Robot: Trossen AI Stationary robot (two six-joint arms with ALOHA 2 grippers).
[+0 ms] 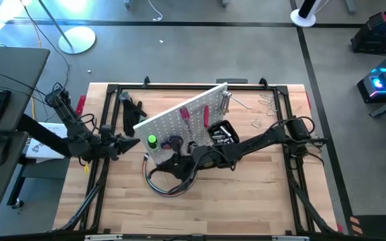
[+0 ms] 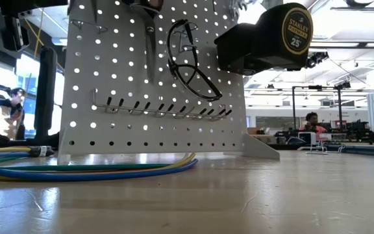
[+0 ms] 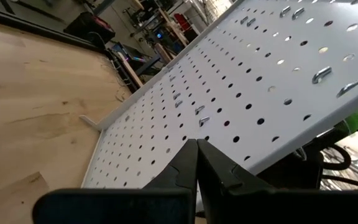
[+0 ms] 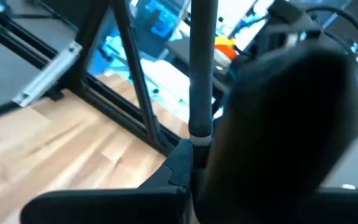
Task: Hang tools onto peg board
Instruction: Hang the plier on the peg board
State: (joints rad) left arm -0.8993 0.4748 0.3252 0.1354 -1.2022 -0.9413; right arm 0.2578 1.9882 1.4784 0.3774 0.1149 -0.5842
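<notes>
The white peg board [image 1: 179,110] stands slanted across the middle of the table, and its hooks [image 2: 161,109] show in the low view. Red-handled tools [image 1: 186,114] hang on it. A black tape measure [image 2: 284,32] sits high at its right end, by the black bin [image 1: 221,132]. My left gripper [image 1: 131,142] is shut at the board's left end, its tips close to the board's holed face [image 3: 260,81]. My right gripper [image 1: 179,163] reaches in front of the board, shut on a dark rod-shaped tool [image 4: 202,68]. My left gripper's shut fingertips [image 3: 199,155] lie at the peg board's face well above its lower edge; I cannot tell whether they touch it. My right gripper pinches the dark rod between its two fingers, just below a pale band [image 4: 201,138] on it. The rod runs straight on past the fingertips, clear of the table.
A curved bundle of coloured cables [image 1: 166,184] lies on the wood in front of the board [image 2: 89,166]. A black metal frame [image 1: 112,90] borders the table. Loose metal clips [image 1: 263,107] lie at the back right. People sit in the room behind.
</notes>
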